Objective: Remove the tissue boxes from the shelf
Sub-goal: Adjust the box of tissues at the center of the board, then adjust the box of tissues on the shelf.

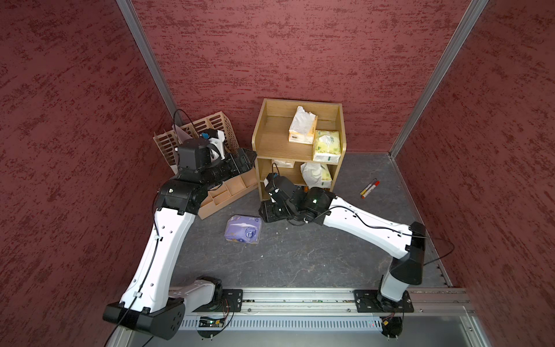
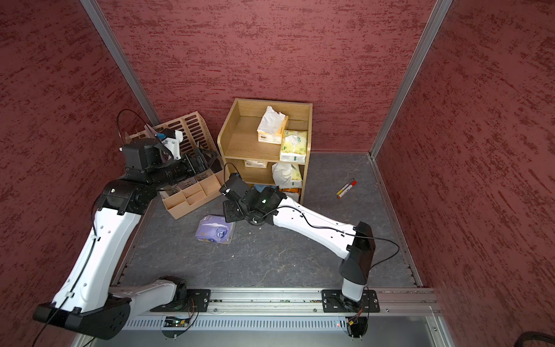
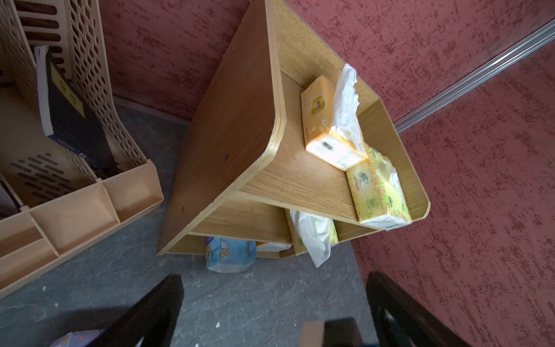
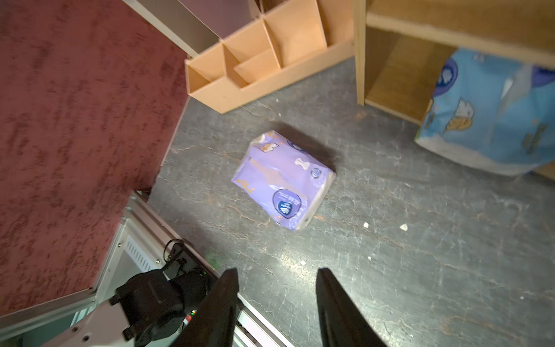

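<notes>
The light-oak shelf (image 1: 277, 145) stands against the back wall. Its top tier holds an orange-yellow tissue pack (image 1: 302, 127) with white tissue sticking out, and a yellow-green pack (image 1: 326, 146). Another yellow-green pack (image 1: 317, 175) and a cream one (image 1: 283, 163) lie on the middle tier. A blue pack (image 3: 229, 254) pokes out of the bottom tier. A purple pack (image 1: 243, 229) lies on the floor. My right gripper (image 4: 276, 272) hangs higher than the purple pack, open and empty. My left gripper (image 3: 273, 288) is open and empty to the left of the shelf's top tier.
A beige slotted file organizer (image 1: 210, 192) stands left of the shelf, under my left arm. Two markers (image 1: 370, 188) lie on the floor right of the shelf. Red walls close in the sides and back. The arms' metal rail (image 1: 300, 297) runs along the front.
</notes>
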`<action>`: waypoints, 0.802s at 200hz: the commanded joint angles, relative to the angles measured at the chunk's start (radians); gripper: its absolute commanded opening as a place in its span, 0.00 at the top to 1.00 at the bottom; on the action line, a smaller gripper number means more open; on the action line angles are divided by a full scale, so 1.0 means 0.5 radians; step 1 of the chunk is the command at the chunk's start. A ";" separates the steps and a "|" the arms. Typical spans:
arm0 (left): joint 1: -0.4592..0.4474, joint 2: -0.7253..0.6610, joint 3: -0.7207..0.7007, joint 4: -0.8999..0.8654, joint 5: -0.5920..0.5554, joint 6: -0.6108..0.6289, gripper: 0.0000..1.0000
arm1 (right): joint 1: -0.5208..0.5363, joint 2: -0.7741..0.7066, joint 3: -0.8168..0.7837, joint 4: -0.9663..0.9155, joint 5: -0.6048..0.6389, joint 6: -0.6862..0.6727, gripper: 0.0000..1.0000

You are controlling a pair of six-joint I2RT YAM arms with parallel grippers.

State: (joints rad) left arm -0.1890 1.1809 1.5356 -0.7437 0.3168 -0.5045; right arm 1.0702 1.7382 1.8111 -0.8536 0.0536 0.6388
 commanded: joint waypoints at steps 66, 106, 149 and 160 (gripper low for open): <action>-0.114 0.208 0.195 0.223 0.008 0.027 0.00 | -0.256 -0.231 0.646 -0.272 0.506 -0.540 0.50; -0.284 0.215 0.344 0.035 -0.112 0.301 0.00 | -0.431 -0.132 0.911 -0.388 0.588 -0.593 0.49; -0.236 0.051 0.172 0.047 -0.140 0.377 0.00 | -0.579 0.091 1.278 -0.626 0.797 -0.544 0.49; -0.209 0.021 0.163 0.016 -0.122 0.365 0.00 | -0.615 0.171 1.406 -0.737 0.815 -0.539 0.48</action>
State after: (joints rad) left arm -0.3141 1.2324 1.6436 -0.7116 0.2592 -0.3599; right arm 0.8028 1.7531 2.4123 -1.0924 0.3920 0.3637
